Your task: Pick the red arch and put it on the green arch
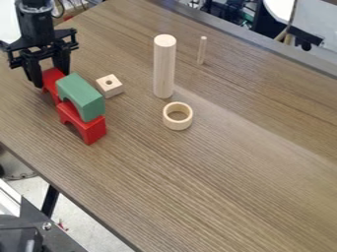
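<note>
Within the claw (50, 78), a red arch (52, 81)

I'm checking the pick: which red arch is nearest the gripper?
The upper-left red arch, right at the gripper; the other red arch sits lower in the view, farther from it.

The end effector (51, 78) is at the rear red arch (52, 75) – green arch (82, 96) alongside.

Robotics lab, apparently: black robot arm (36, 22) above the gripper (52, 76); wood-grain table (217, 172) beneath it; dark bolted equipment (39, 212) well apart from it, beyond the near edge; mixed gear (238, 11) past the far edge.
</note>
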You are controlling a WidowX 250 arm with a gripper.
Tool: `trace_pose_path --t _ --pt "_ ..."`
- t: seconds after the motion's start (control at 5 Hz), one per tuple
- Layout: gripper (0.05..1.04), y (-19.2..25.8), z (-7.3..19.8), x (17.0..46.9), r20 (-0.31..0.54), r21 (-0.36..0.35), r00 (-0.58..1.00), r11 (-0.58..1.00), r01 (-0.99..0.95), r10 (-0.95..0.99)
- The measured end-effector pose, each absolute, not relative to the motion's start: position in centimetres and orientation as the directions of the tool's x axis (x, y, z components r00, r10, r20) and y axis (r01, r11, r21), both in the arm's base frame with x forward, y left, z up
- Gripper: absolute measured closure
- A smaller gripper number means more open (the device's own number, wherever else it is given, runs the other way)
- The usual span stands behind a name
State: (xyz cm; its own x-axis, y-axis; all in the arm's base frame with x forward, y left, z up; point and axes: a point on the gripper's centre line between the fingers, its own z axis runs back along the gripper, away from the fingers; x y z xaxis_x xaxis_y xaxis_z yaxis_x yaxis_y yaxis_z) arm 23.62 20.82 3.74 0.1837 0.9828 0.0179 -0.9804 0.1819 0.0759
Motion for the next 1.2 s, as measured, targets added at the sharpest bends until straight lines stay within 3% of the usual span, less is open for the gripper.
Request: trace_pose_path --t 0.2,0.4,0.8,1.2 --pt "0.497 20.6 4.4 23.8 -0.007 0.065 0.184 0.184 -0.981 0.983" --pt "0.497 20.8 7.1 24.1 0.02 0.036 0.204 0.204 -0.978 0.979" --pt "0.497 21.2 9.3 24.4 0.039 -0.037 0.198 0.199 -0.979 0.979" --pt "0.497 21.4 11.9 23.4 -0.014 -0.115 0.176 0.173 -0.978 0.984"
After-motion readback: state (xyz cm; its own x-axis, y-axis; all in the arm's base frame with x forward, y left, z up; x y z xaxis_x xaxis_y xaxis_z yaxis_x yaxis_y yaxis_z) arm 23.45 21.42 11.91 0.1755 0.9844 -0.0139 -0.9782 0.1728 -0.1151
